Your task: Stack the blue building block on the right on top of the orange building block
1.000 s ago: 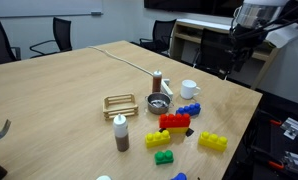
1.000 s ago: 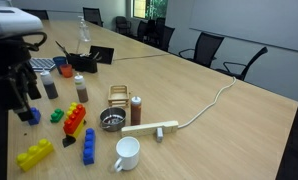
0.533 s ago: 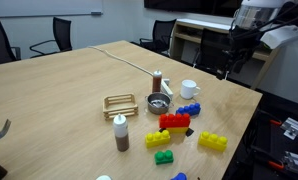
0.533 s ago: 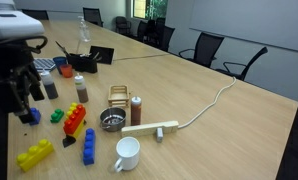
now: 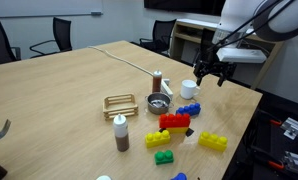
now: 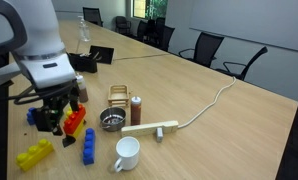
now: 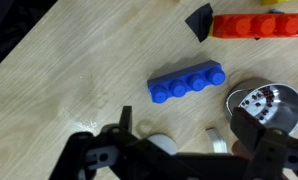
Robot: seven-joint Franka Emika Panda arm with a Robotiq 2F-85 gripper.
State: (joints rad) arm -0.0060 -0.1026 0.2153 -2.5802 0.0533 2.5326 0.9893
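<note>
The blue building block [image 5: 189, 109] lies flat on the table beside the white mug [image 5: 189, 88]; it also shows in an exterior view [image 6: 89, 146] and in the wrist view [image 7: 187, 83]. The long red-orange building block [image 5: 174, 122] lies just beyond it, seen in both exterior views [image 6: 76, 120] and at the top of the wrist view [image 7: 259, 25]. My gripper [image 5: 211, 77] hangs open and empty in the air to the side of the mug, well above the blocks. It also shows in an exterior view [image 6: 56, 122]. In the wrist view its fingers [image 7: 189, 128] straddle the mug [image 7: 159, 146].
A metal bowl [image 5: 158, 105], a wooden rack [image 5: 120, 102] and two bottles [image 5: 120, 133] [image 5: 157, 82] stand near the blocks. Yellow bricks [image 5: 212, 141] [image 5: 157, 138], a green brick [image 5: 164, 157] and a second blue brick [image 6: 31, 117] lie around. The table edge is close by.
The arm has moved a little sideways and lower near the mug and blocks. The gripper stays open. Nothing on the table has moved.
</note>
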